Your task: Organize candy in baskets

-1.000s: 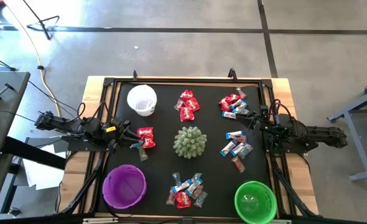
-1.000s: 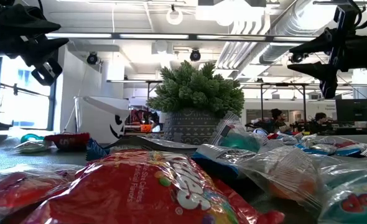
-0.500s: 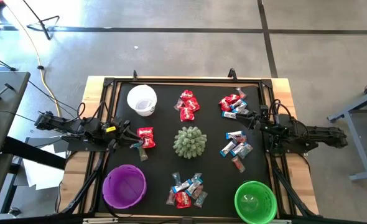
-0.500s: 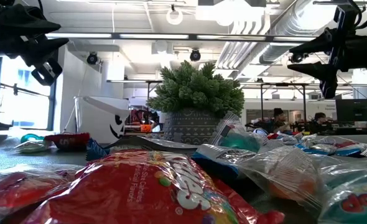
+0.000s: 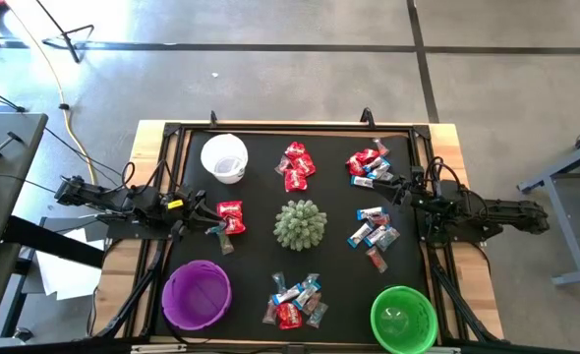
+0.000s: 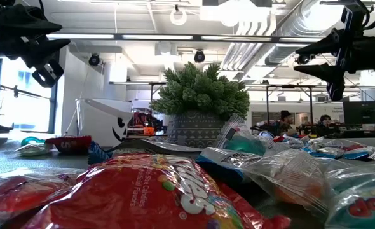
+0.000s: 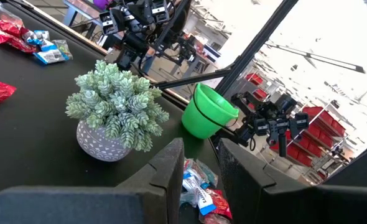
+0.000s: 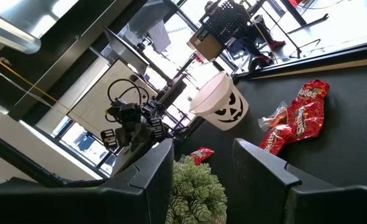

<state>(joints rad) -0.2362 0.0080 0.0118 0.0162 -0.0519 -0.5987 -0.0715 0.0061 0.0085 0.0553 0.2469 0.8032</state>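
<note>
Near table edge: purple basket [image 5: 197, 294] at your left corner, green basket [image 5: 403, 318] at the right corner, a mixed candy pile [image 5: 295, 300] between them. Mid-table: spiky plant [image 5: 300, 224] at centre, red candy [image 5: 230, 216] just beside the left pincer [image 5: 194, 213], blue-and-silver candy [image 5: 373, 229] near the right pincer [image 5: 415, 200]. Far edge: white basket [image 5: 224, 157], two more red piles [image 5: 296, 165].

Both pincers hover empty at the side edges; left fingers [image 7: 165, 168] part-spread, right fingers [image 8: 155, 168] spread wide.

Start with a red pack beside the left pincer: drop straight down, straddle its middle, pinch the crinkly wrapper firmly.

Basket insides barely readable; low view blocked by wrappers.
</note>
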